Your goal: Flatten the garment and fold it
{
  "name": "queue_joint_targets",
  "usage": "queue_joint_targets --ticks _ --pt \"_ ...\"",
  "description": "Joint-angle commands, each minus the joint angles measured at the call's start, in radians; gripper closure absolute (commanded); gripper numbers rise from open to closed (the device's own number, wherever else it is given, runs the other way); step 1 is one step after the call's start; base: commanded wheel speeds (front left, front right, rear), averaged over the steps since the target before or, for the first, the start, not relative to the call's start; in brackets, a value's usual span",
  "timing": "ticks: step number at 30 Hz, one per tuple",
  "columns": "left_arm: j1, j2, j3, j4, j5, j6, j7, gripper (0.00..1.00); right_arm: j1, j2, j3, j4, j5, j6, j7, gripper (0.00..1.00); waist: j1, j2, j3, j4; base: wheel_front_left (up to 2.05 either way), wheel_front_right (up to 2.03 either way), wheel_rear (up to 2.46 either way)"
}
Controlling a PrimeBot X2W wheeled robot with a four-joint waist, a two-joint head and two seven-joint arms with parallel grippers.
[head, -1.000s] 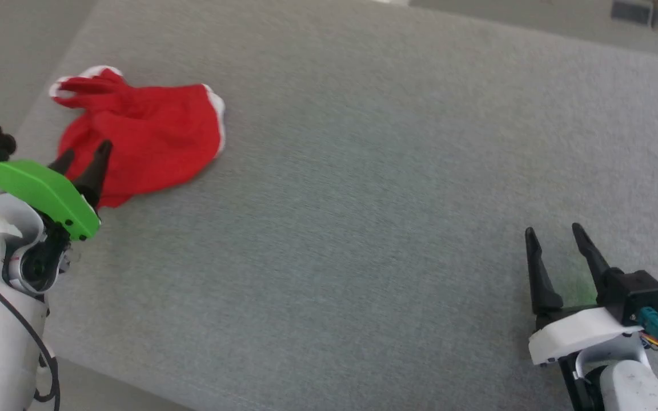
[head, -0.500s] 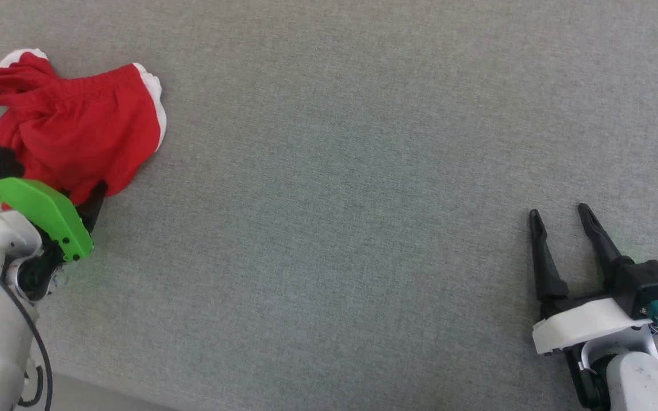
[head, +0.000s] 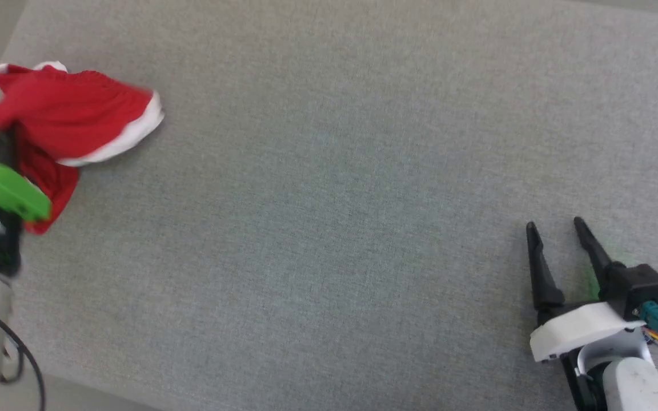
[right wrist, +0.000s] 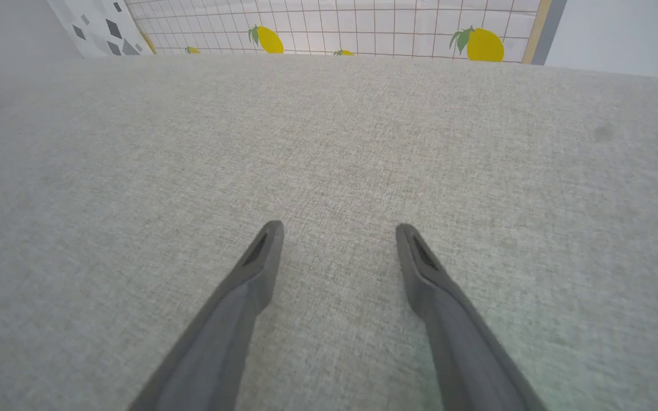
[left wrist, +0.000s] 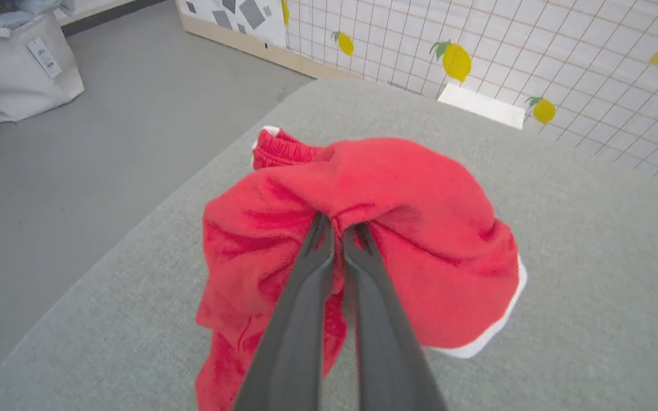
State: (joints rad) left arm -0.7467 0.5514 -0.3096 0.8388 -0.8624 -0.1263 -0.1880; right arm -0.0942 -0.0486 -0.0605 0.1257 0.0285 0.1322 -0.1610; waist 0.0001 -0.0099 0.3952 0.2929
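The big grey surface [head: 363,200] holds the red garment [head: 72,111] in the upper left of the head view. It is bunched up, not flat, not folded. The left claw [left wrist: 337,224] pinches a bit of it tight. The right claw [head: 553,224], at the lower right, gapes wide with nothing in it. Almost all the work looks left to do.

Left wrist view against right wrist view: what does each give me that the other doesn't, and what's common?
Left wrist: the left gripper, jaws shut on a bunch of the red shorts, and a white bag on the floor. Right wrist: the right gripper, jaws open over bare surface, holding nothing. Both: the grey fabric surface and the lemon-print grid wall.
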Motion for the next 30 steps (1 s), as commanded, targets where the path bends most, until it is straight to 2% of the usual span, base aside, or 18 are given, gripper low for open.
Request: queue_joint_targets --ticks 1,5,7,13,21,25,30 --pt "-0.041 0.016 0.013 -0.011 -0.003 0.0 -0.024 1.0 0.011 -0.002 0.004 0.012 0.013 -0.002 -0.014 0.0 -0.0001 0.0099 -0.038 -0.002 0.0 0.0 0.0" --pt "-0.105 0.052 0.023 -0.079 -0.002 -0.003 -0.053 1.0 0.014 -0.002 0.016 0.047 0.04 -0.002 -0.036 0.0 -0.0001 0.0099 -0.088 -0.012 0.0 0.0 0.0" --pt "-0.172 0.098 -0.012 -0.201 -0.013 -0.004 -0.035 1.0 0.016 -0.002 0.031 0.086 0.073 -0.002 -0.059 0.0 -0.0001 0.0099 -0.141 -0.038 0.0 0.0 0.0" --pt "-0.269 0.133 -0.088 -0.366 -0.042 -0.004 0.053 1.0 0.024 -0.002 0.049 0.14 0.117 -0.002 -0.086 0.0 -0.0001 0.0099 -0.209 -0.1 0.0 0.0 0.0" --pt "-0.286 0.044 -0.197 -0.505 -0.119 -0.004 0.176 1.0 0.027 -0.002 0.056 0.184 0.161 -0.002 -0.099 0.0 -0.0001 0.0099 -0.254 -0.196 0.0 0.0 0.0" --pt "-0.205 -0.026 -0.255 -0.539 -0.171 -0.004 0.221 1.0 0.03 -0.002 0.052 0.18 0.173 -0.002 -0.1 0.0 -0.0001 0.0099 -0.263 -0.237 0.0 0.0 0.0" --pt "-0.066 -0.089 -0.37 -0.558 -0.175 0.002 0.276 1.0 0.043 -0.002 0.048 0.173 0.177 -0.002 -0.101 0.0 -0.0001 0.0099 -0.27 -0.283 0.0 0.0 0.0"
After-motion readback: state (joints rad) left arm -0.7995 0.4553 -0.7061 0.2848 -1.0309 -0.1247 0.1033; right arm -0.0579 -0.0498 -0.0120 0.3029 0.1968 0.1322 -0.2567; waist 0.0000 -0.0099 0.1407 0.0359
